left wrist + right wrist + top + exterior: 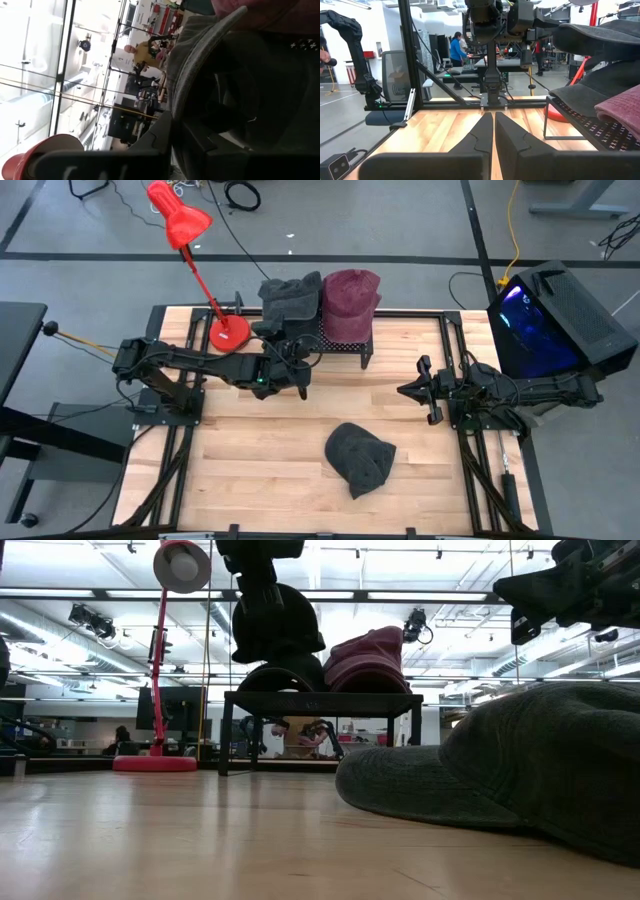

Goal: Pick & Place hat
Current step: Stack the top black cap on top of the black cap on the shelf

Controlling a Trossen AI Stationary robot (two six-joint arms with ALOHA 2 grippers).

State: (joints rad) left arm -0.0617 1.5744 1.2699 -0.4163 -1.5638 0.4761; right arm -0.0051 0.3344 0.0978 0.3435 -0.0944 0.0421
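A dark grey hat (290, 300) sits on the left half of a black mesh rack (340, 345) at the far side of the table. A maroon hat (350, 298) sits beside it on the right half. My left gripper (285, 345) reaches in from the rack's near side and is shut on the grey hat (200, 60). A second dark grey hat (360, 460) lies flat on the table near the near edge, untouched. My right gripper (405, 390) hovers shut over the table's right side, its fingers (494, 125) pressed together and pointing left. My left gripper holds the grey hat by its brim (175, 107); the brim's curved edge runs down between the two fingers (155, 137). The fingers come roughly level from the table's near side. The hat stands up over the rack (275, 630); whether its lower part still rests on the rack top, I cannot tell.
A red desk lamp (190, 240) stands with its base (228, 330) just left of the rack. A black box with a blue glow (550, 320) sits off the table's right edge. Bare wood lies between the rack and the loose hat.
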